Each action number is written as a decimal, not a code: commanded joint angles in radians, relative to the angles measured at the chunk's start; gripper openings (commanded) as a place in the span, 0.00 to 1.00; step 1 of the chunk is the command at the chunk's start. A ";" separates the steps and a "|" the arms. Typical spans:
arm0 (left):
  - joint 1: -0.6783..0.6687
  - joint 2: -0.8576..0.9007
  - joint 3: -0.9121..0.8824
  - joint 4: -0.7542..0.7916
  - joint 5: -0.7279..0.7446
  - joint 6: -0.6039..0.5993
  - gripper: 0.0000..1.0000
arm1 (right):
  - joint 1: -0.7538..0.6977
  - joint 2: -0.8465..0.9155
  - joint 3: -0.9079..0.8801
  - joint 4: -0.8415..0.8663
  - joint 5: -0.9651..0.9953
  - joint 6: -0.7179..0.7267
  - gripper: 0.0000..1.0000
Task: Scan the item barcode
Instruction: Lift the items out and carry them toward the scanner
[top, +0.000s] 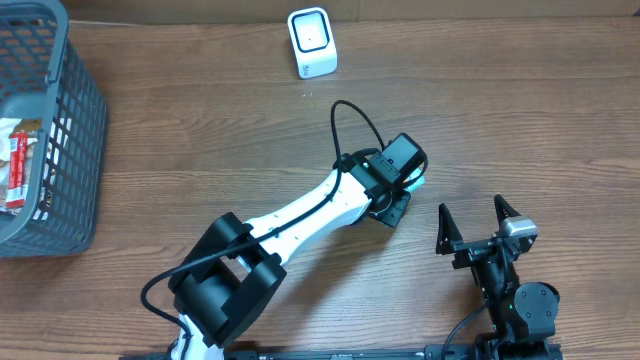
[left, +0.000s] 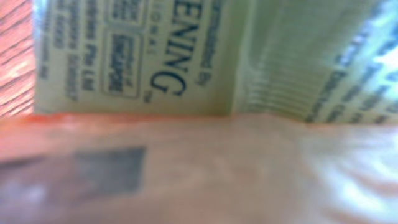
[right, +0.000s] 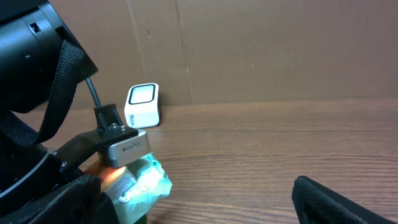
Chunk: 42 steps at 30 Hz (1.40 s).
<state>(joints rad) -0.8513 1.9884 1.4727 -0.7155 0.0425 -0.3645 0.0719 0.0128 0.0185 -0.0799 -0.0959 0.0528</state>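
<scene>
Left hand (top: 390, 205) half shut, seemingly gripping green packet (right: 148, 182) near middle of surface (top: 200, 130). Scanner (top: 312, 42) sitting well apart. Right hand (top: 471, 212) waiting wide open, empty. Picking looking done; scanning not yet.

— Where can I get through to the scanner (top: 312, 42)?

— I see 2 things in my way: the left arm (top: 310, 210), slantwise across the middle with the packet (right: 146, 180) in the left claw (top: 393, 207), and the basket (top: 60, 130) walling off the left edge. Bare table (top: 200, 120) lies between arm and scanner, and ahead of the right claw (top: 470, 206).
</scene>
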 joint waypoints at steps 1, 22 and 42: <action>-0.018 -0.002 0.002 0.021 0.030 -0.004 0.40 | -0.006 -0.010 -0.011 0.003 0.013 0.007 1.00; -0.033 -0.012 0.154 -0.075 0.028 0.050 1.00 | -0.006 -0.010 -0.011 0.003 0.013 0.007 1.00; -0.031 -0.012 0.200 -0.168 0.025 0.073 1.00 | -0.006 -0.010 -0.011 0.003 0.013 0.007 1.00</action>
<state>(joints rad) -0.8776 1.9881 1.6764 -0.8772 0.0639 -0.3111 0.0715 0.0128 0.0185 -0.0799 -0.0959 0.0528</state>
